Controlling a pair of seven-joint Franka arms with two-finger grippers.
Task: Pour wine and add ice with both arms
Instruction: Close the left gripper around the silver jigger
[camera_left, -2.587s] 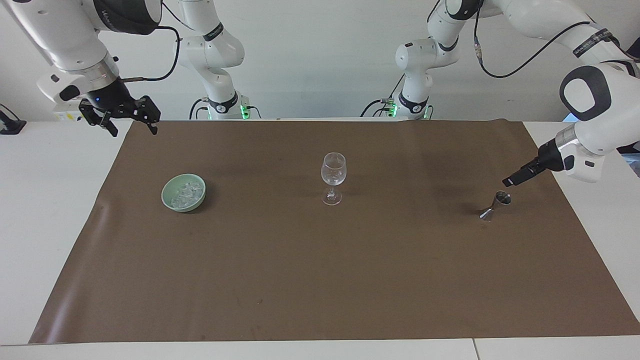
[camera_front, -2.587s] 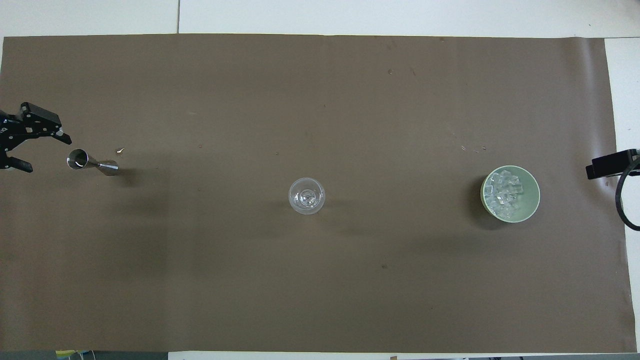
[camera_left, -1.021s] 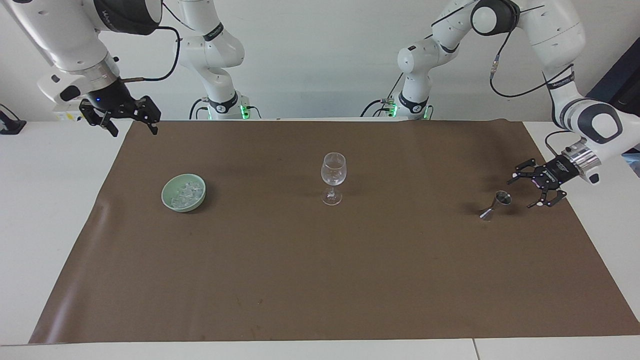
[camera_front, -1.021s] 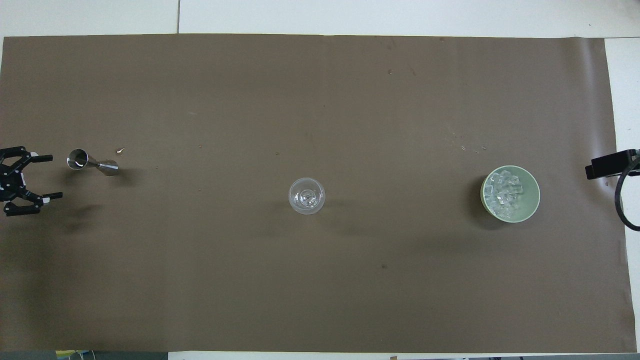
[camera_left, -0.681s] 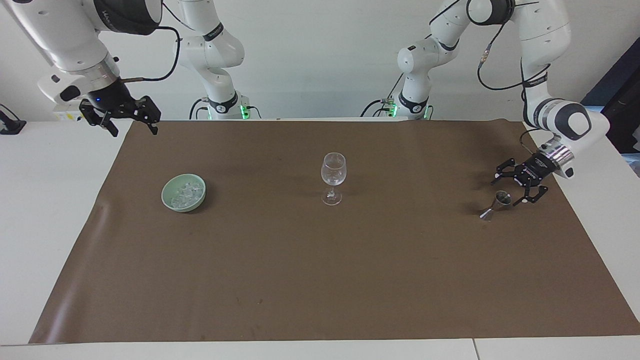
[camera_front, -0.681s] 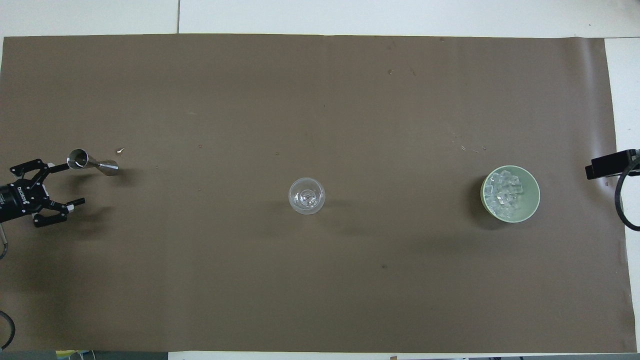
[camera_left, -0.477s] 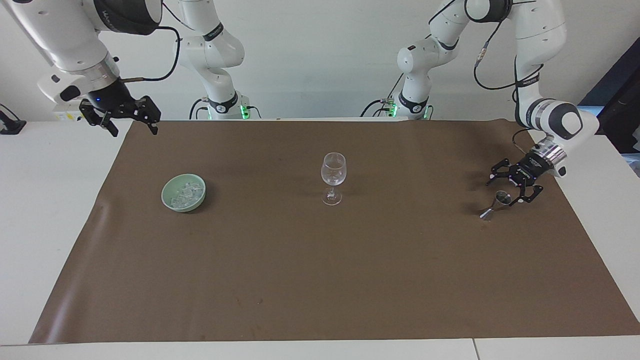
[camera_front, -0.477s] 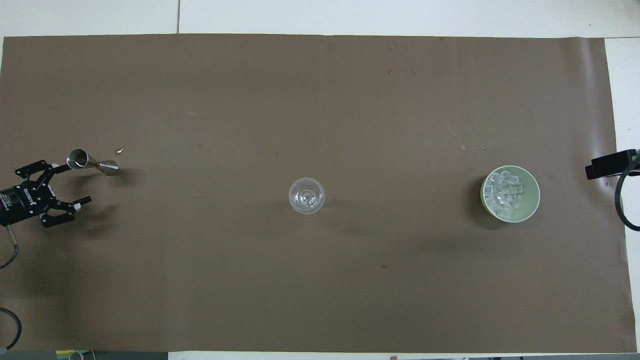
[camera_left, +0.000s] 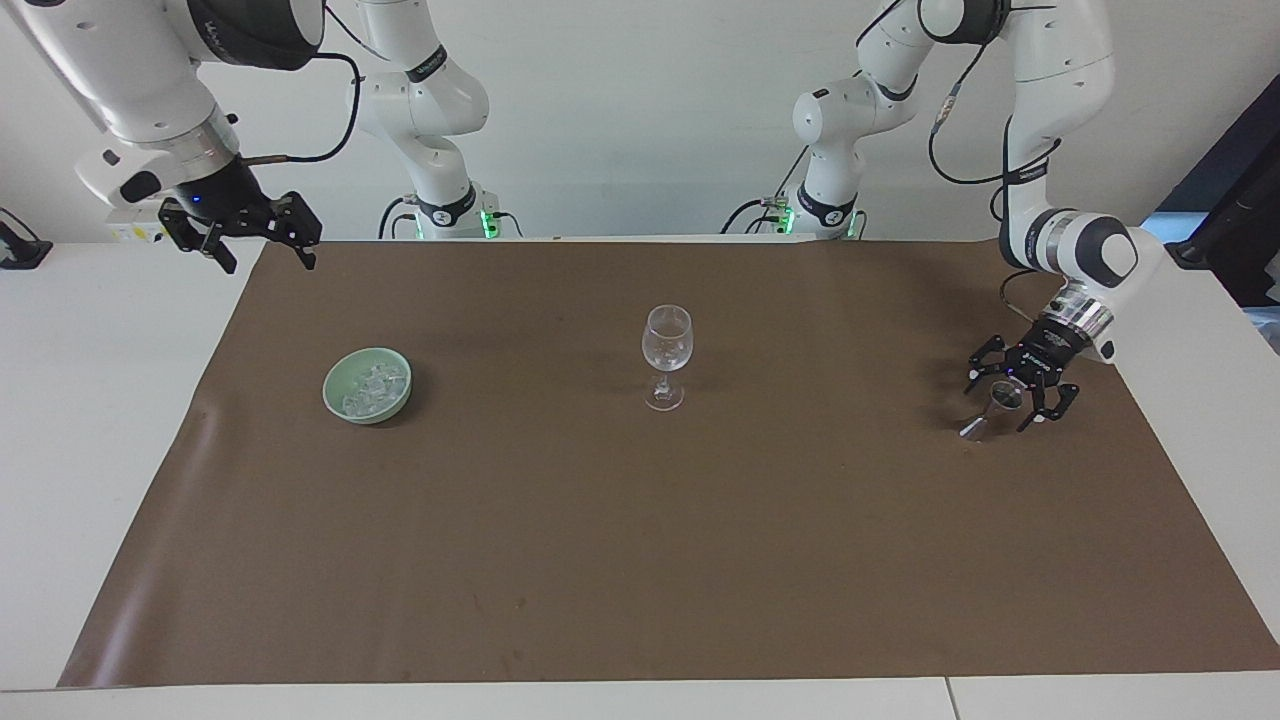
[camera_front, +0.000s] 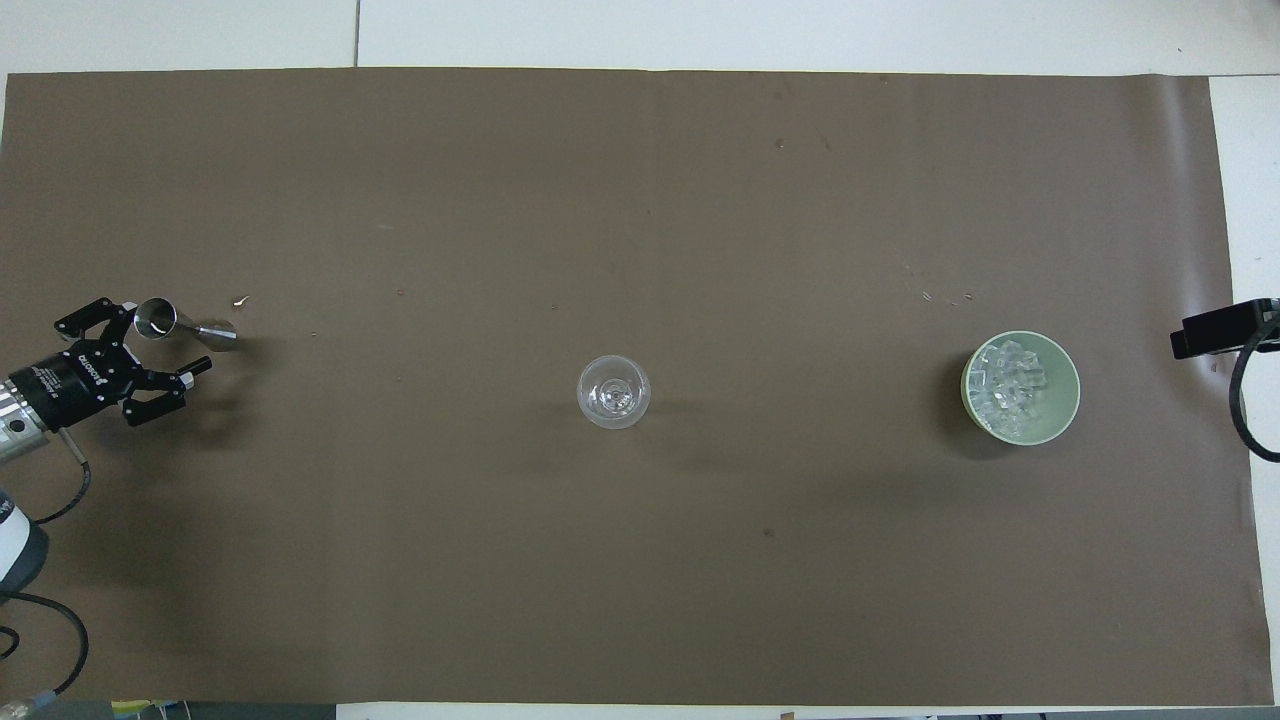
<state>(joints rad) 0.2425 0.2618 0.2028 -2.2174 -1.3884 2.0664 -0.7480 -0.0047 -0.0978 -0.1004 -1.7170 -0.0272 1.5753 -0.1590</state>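
Overhead view: ice (camera_front: 1012, 386) heaped in green bowl (camera_front: 1064, 410)

Glass (camera_left: 667, 355) stands mid-mat, between bowl (camera_left: 336, 397) of ice (camera_left: 370, 388) and jigger (camera_left: 996, 408).

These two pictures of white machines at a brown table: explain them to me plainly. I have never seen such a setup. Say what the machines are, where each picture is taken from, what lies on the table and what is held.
They are two robot arms, each ending in a black two-finger claw. One picture looks at them from across the table; the other looks straight down from above the middle of the table.

On the brown mat stand a green bowl holding the ice, a clear stemmed glass in the middle, and a small metal measuring cup toward the left arm's end.

The left gripper is open, its fingers on either side of the measuring cup's top, not yet closed on it. The right gripper waits, open, up in the air over the table's edge at the right arm's end. Nothing is held.
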